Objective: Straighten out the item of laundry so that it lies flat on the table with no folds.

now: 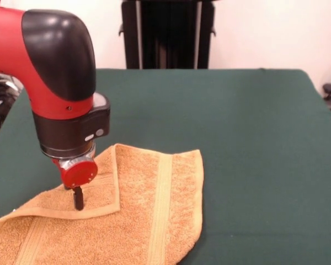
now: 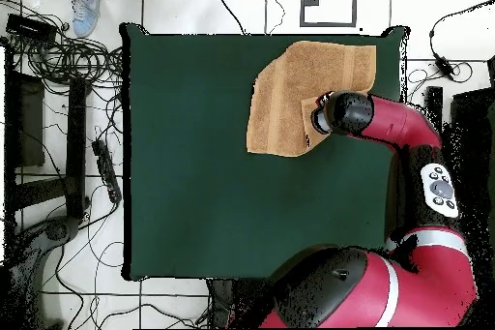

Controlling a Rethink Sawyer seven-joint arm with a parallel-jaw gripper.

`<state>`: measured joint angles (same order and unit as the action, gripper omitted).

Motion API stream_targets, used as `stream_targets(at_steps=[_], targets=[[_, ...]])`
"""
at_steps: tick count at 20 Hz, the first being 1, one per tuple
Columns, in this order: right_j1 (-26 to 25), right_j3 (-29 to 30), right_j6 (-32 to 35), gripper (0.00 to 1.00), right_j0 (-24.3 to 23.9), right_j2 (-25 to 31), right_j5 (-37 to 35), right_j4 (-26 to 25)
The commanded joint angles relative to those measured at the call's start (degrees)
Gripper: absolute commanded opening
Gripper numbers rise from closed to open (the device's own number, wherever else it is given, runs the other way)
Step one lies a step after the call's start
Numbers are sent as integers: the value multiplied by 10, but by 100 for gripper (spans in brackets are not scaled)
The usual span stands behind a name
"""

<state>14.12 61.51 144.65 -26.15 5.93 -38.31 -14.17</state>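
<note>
From the front we count one orange-tan terry towel (image 1: 149, 221), looped pile with a paler ribbed band, lying at the near left of the green cloth table (image 1: 254, 138) with one corner flap folded over itself. The single gripper (image 1: 78, 200) shows as one dark tip pressing down on that flap, and we cannot tell whether its fingers are apart or together. Overhead, we see that one towel (image 2: 290, 104) near the table's (image 2: 213, 181) top right corner, the arm's head over its right side.
</note>
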Motion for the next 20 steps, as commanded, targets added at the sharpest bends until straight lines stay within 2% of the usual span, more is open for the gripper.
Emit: stream_targets(at_steps=[1,4,7,8,15,20], targets=[[-42,64,100,100,9,12,72,35],[-42,84,99,100,10,17,88,47],[-42,90,72,100,6,26,97,47],[-43,90,66,0,8,25,110,48],[-41,82,35,0,4,29,103,42],[-20,88,16,0,4,29,80,38]])
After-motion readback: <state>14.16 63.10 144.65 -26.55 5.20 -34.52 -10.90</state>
